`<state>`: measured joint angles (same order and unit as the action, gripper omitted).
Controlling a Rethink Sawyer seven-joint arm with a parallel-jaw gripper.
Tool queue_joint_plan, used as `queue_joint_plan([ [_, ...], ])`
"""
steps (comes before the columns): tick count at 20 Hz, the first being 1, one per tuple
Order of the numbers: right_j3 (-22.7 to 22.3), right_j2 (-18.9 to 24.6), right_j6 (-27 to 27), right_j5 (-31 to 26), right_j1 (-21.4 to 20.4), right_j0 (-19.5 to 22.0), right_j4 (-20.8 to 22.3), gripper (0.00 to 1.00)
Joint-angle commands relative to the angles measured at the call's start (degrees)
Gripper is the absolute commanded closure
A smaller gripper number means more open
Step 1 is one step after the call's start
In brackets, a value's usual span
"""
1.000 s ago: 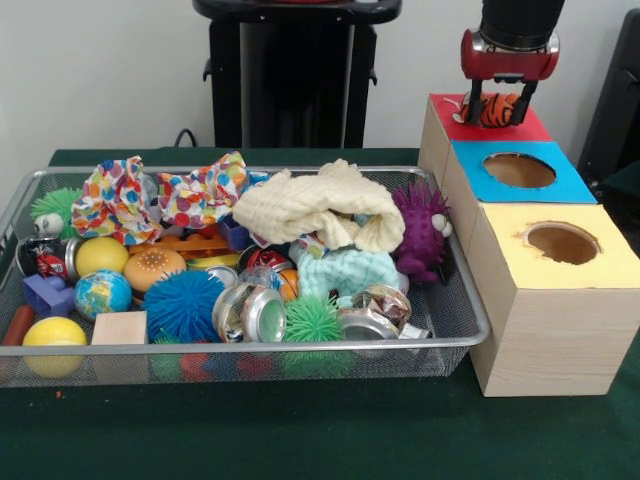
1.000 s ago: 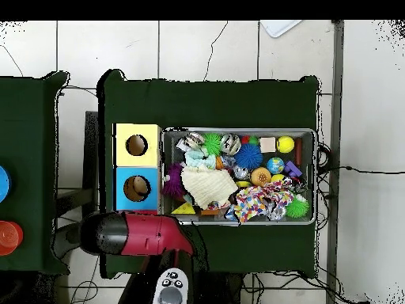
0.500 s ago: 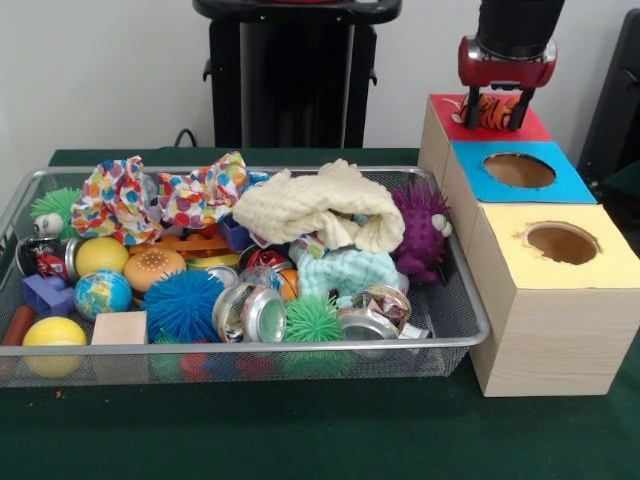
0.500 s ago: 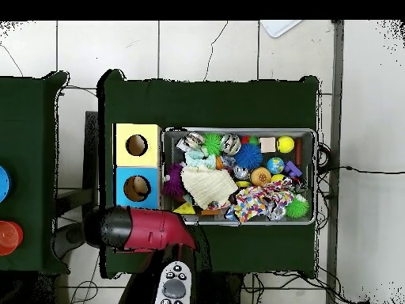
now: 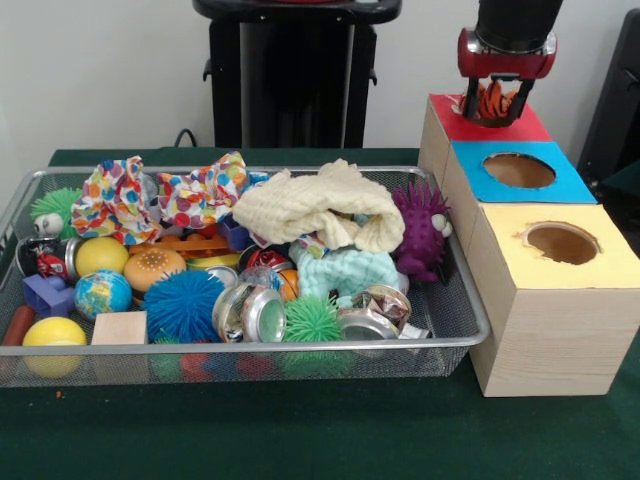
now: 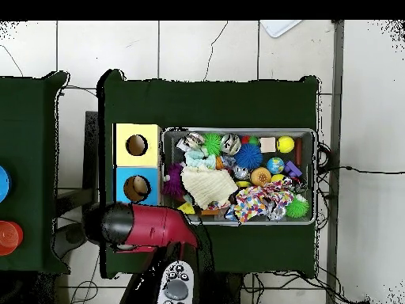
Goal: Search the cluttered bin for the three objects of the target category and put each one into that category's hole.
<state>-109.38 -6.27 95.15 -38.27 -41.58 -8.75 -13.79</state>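
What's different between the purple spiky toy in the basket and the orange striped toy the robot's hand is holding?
The purple spiky toy is covered in rubbery spikes; the striped toy looks soft, orange with black stripes. The purple one stands free in the basket, by its end next to the boxes; the striped one is pinched in the hand over the red-topped box. The purple one looks bigger. Both are small toys.

In the front view the red and black arm [image 5: 515, 25] came down from the top edge at the right, its wrist pointing straight down. The gripper [image 5: 494, 100] hung below it with its dark fingers [image 5: 520, 98] closed on an orange black-striped tiger [image 5: 491, 101]. From overhead, the arm's red housing [image 6: 154, 226] lay roughly level, reaching left from the base.
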Motion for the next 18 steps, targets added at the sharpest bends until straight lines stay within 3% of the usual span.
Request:
queue_joint_plan([
  [1,-2.05,-1.19,12.44,-14.66,-7.50,0.91,-0.28,0.00],
  [8,0.54,-1.31,11.99,-24.27,-10.82,2.19,0.32,0.00],
  [18,1.01,-1.21,10.87,-24.70,-12.01,2.94,0.32,0.00],
])
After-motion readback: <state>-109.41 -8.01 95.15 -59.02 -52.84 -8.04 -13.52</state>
